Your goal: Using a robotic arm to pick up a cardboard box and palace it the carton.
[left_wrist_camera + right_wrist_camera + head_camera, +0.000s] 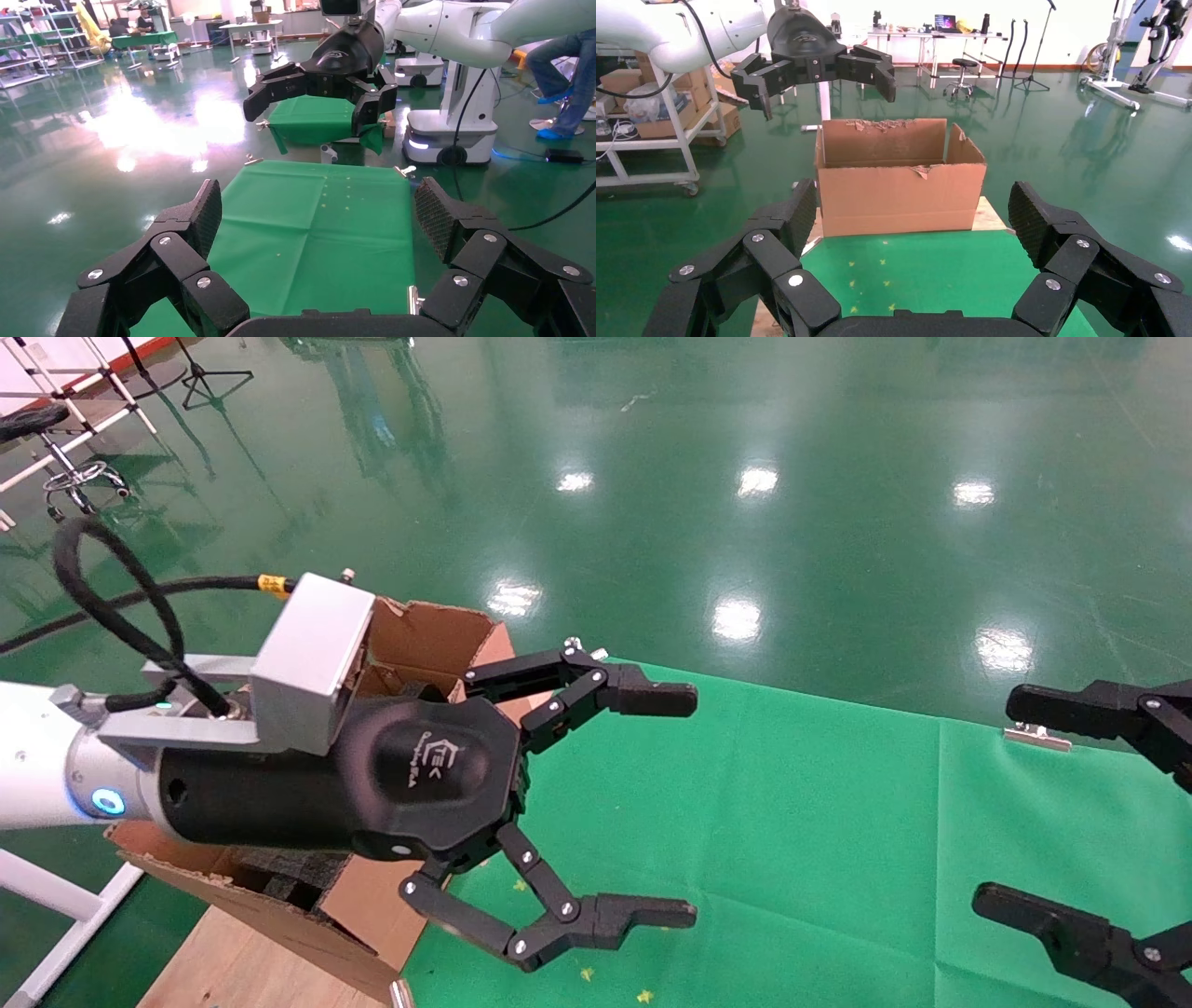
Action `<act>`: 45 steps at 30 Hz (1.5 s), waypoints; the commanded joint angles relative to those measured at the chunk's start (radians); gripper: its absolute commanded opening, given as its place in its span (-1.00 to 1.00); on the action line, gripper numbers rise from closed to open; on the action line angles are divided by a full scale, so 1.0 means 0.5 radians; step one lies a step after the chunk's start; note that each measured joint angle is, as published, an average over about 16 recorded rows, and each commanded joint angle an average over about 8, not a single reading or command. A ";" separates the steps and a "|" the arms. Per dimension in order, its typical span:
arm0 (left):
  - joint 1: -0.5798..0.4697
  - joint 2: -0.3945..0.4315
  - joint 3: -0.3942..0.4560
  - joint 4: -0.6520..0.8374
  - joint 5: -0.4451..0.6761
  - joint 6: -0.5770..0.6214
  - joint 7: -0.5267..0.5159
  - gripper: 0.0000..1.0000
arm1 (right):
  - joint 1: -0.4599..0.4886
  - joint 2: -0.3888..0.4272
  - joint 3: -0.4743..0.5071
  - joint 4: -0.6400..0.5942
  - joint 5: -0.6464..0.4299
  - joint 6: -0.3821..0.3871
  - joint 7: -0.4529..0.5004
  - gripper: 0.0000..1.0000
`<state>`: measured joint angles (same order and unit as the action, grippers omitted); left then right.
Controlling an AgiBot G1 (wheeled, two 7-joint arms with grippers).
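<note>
The robotic arm, my left arm, reaches in from the left of the head view. Its gripper (694,806) is open and empty, held above the green cloth (792,822) just right of the carton (424,635). The carton is large and brown with torn flaps, and dark foam (279,873) shows inside. It also shows in the right wrist view (898,196), with the left gripper (824,95) open above it. My right gripper (995,800) is open and empty at the right edge, and shows in the left wrist view (303,119). The small cardboard box is out of view.
The carton stands on a wooden board (242,961) beside the cloth. Metal clips (1036,738) hold the cloth's edges. A stool and stands (74,477) are at the far left on the green floor. A white robot base (450,133) and a shelf cart (659,140) stand farther off.
</note>
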<state>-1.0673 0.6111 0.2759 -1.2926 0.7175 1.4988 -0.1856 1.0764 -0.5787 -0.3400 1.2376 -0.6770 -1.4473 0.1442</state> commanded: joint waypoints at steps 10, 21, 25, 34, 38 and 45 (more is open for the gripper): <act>0.004 0.001 -0.002 -0.002 -0.007 0.002 0.002 1.00 | 0.000 0.000 0.000 0.000 0.000 0.000 0.000 1.00; -0.008 0.000 0.004 0.012 0.016 -0.004 -0.002 1.00 | 0.000 0.000 0.000 0.000 0.000 0.000 0.000 1.00; -0.010 0.000 0.005 0.015 0.020 -0.005 -0.003 1.00 | 0.000 0.000 0.000 0.000 0.000 0.000 0.000 1.00; -0.014 0.000 0.007 0.018 0.027 -0.007 -0.004 1.00 | 0.000 0.000 0.000 0.000 0.000 0.000 0.000 1.00; -0.014 0.000 0.007 0.018 0.028 -0.007 -0.005 1.00 | 0.000 0.000 0.000 0.000 0.000 0.000 0.000 1.00; -0.015 0.000 0.008 0.019 0.029 -0.008 -0.006 1.00 | 0.000 0.000 0.000 0.000 0.000 0.000 0.000 1.00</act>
<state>-1.0750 0.6110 0.2801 -1.2829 0.7321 1.4947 -0.1884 1.0764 -0.5786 -0.3399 1.2375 -0.6769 -1.4472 0.1441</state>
